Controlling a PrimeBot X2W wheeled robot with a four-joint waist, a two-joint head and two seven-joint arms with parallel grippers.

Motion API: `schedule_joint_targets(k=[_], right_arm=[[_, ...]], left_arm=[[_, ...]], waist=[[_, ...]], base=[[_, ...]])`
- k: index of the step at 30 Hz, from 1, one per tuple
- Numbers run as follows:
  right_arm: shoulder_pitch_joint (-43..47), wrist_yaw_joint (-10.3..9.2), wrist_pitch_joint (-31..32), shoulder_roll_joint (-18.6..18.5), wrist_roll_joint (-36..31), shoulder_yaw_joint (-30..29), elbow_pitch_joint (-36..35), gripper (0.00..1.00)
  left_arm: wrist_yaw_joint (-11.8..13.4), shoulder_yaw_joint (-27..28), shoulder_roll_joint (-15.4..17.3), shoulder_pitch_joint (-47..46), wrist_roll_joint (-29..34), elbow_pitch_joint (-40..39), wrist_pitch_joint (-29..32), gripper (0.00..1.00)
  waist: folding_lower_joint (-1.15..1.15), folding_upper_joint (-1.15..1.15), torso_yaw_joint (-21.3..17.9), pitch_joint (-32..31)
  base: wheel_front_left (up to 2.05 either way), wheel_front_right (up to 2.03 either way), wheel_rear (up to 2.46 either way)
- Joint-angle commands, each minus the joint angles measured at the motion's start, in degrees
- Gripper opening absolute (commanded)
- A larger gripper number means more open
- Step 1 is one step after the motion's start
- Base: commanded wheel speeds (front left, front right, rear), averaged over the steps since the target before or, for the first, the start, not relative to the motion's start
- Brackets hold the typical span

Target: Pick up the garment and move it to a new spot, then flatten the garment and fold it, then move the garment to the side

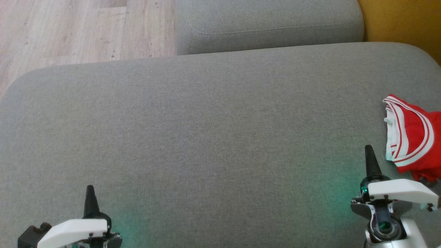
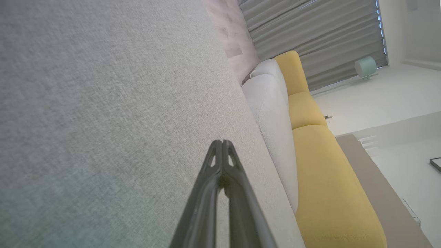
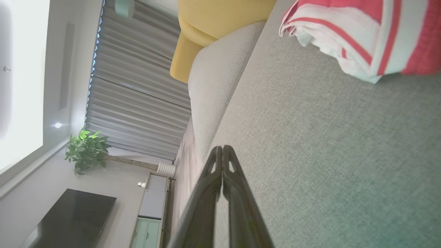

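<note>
Left pincer: our left pincer [image 1: 90, 196] sits at the lower left of the head view. Its two long dark fingers are pressed together into one point, fully closed, with nothing between them.
Left wrist view: we see those fingers [image 2: 206, 193] meeting at the tips over bare grey cloth. We cannot tell whether they touch the cloth.
Right pincer: our right pincer [image 1: 369, 155] stands at the lower right of the head view. It is likewise clamped tight and empty, and its tip points up the view.
Right wrist view: the two dark fingers touch at their tips, and the striped cloth lies ahead and to the right of them, clearly apart.
Garment: the red fabric garment with white striped trim [image 1: 411, 137] lies bunched at the right edge of the seat. It is near our right pincer, just beyond and to the right of its tip, and not touching it. Part of the garment runs out of the head view.
Seat: the wide grey woven sofa seat [image 1: 206, 137] carries the garment, and both pincers are over it. A faint green glow lies on the cloth beside each pincer.
Beyond the seat: a second grey cushion with a stitched seam [image 1: 268, 27] butts against the far edge. A pale wooden floor [image 1: 69, 31] shows at the far left and mustard-yellow upholstery [image 1: 403, 20] at the far right.
Room: the wrist views show grey pleated curtains [image 2: 310, 31] and a leafy green plant [image 3: 86, 150].
</note>
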Motion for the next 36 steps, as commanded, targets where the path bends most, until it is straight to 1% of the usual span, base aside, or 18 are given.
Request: schedule_joint_targets(k=[1, 36], right_arm=[[-0.78, -0.03, 0.64, -0.22, 1.60, 0.39, -2.61, 0.00], [1.09, -0.04, 6.23, -0.17, 23.90, -3.78, -10.38, 0.00]], left_arm=[[-0.55, 2.03, 0.32, -3.25, -1.34, -2.20, 0.55, 0.00], [-2.30, 4.33, 0.41, -5.01, -22.27, -5.97, 6.28, 0.00]], waist=[[0.00, 0.00, 0.02, 0.00], [0.00, 0.00, 0.51, -0.10]], base=[[0.00, 0.00, 0.00], [0.00, 0.00, 0.00]])
